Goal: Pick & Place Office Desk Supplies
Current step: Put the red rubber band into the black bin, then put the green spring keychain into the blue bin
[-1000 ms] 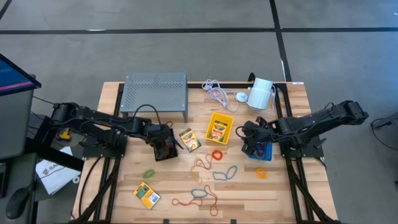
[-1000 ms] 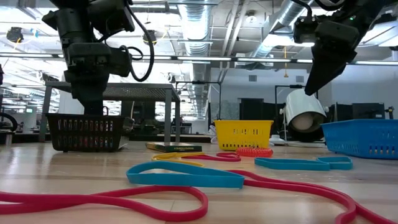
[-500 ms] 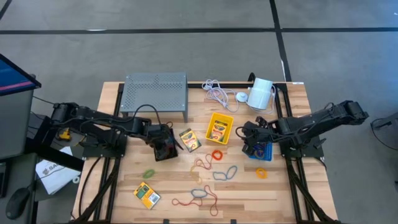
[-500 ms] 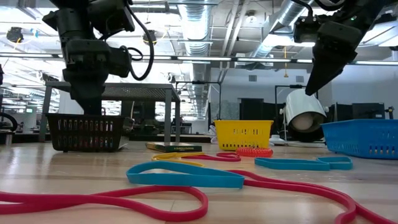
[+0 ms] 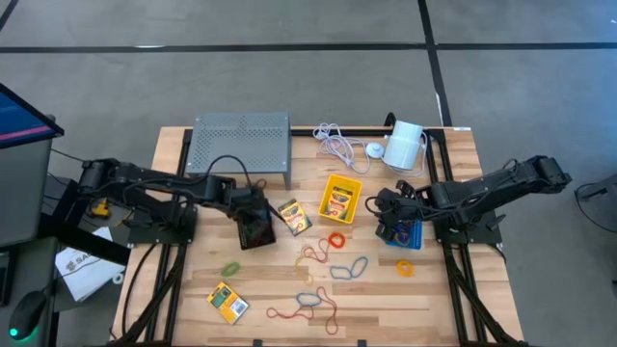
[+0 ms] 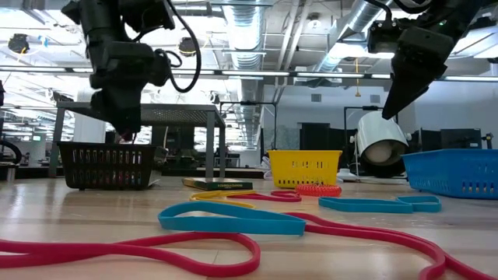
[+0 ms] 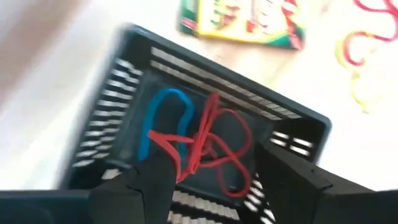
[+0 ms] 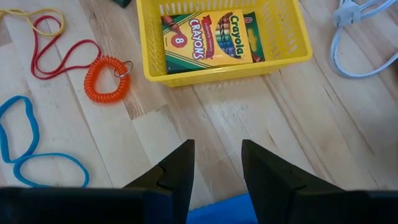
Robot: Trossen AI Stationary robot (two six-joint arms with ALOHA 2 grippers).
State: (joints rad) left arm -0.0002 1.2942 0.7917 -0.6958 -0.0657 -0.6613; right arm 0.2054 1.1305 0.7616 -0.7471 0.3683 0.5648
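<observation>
Pale slatted wooden table top [image 5: 463, 299] on black metal frame, standing on grey concrete floor [image 5: 289, 87] crossed by dark straight lines [image 5: 241, 46]. Dark monitor with blue-pink screen [image 5: 19, 116] at table's left side; white paper sheet [image 5: 82, 265] on floor below it. Low view — open industrial ceiling, silver round ducts [image 6: 247, 35], pipes, bright strip lights [image 6: 342, 50]; dark cabinets [image 6: 323, 136] far behind.

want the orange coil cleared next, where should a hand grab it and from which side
Probably from straight above, pinching one side of the orange coil across its thick ring wall. It lies flat on the table, its centre open, touching the red band; avoid the metal keyring end.
</observation>
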